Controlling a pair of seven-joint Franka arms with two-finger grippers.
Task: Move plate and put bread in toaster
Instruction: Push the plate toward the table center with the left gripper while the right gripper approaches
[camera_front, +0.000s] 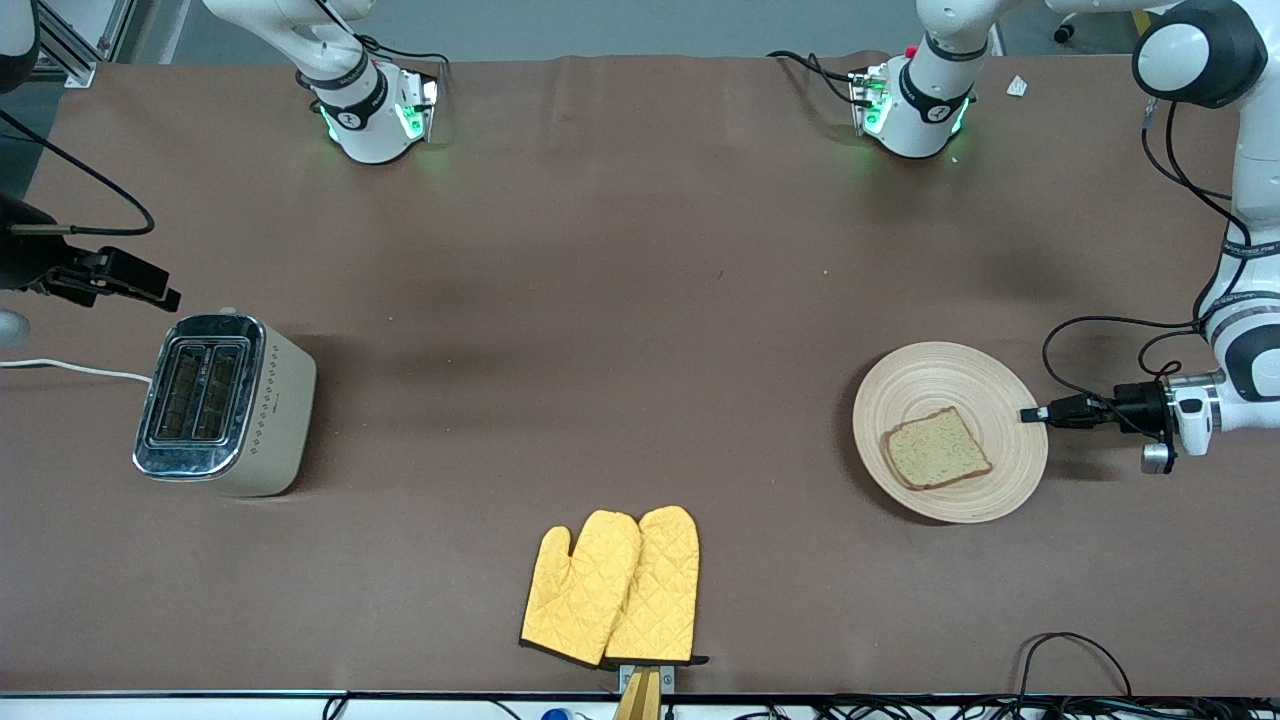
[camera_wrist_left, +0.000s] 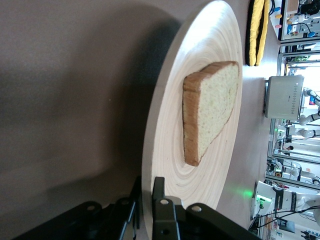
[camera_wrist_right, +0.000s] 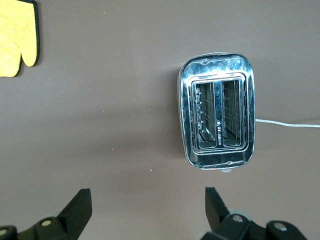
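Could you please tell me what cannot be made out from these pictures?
- Whether the left hand grips the plate: its fingers straddle the rim, contact unclear.
- The right hand in the front view: its arm is cut off by the edge.
- Underside of the bread: hidden against the plate.
- The depths of the toaster slots: too dark.
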